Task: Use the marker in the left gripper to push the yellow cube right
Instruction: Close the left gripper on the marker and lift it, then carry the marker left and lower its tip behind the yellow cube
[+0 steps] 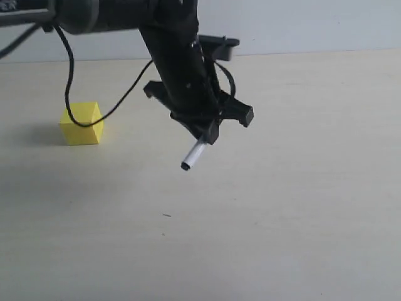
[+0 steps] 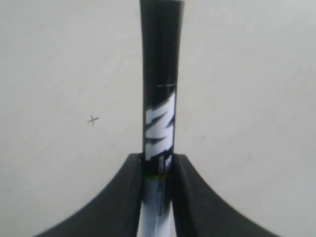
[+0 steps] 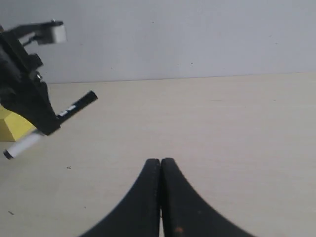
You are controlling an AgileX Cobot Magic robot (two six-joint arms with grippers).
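Note:
The yellow cube [image 1: 82, 124] rests on the beige table at the left; a corner of this yellow cube [image 3: 15, 126] shows behind the arm in the right wrist view. My left gripper [image 1: 205, 128] hangs above the table to the cube's right, shut on the marker [image 1: 195, 154], whose white end points down and to the left, well clear of the cube. In the left wrist view the marker [image 2: 160, 123] runs between the jaws, black cap outward. My right gripper [image 3: 160, 161] is shut with nothing in it; the exterior view does not show it.
A black cable [image 1: 69, 81] loops down from the left arm in front of the cube. The beige table [image 1: 301, 207] meets a pale wall [image 1: 301, 25] at the back. A small x mark [image 2: 93, 119] is on the tabletop.

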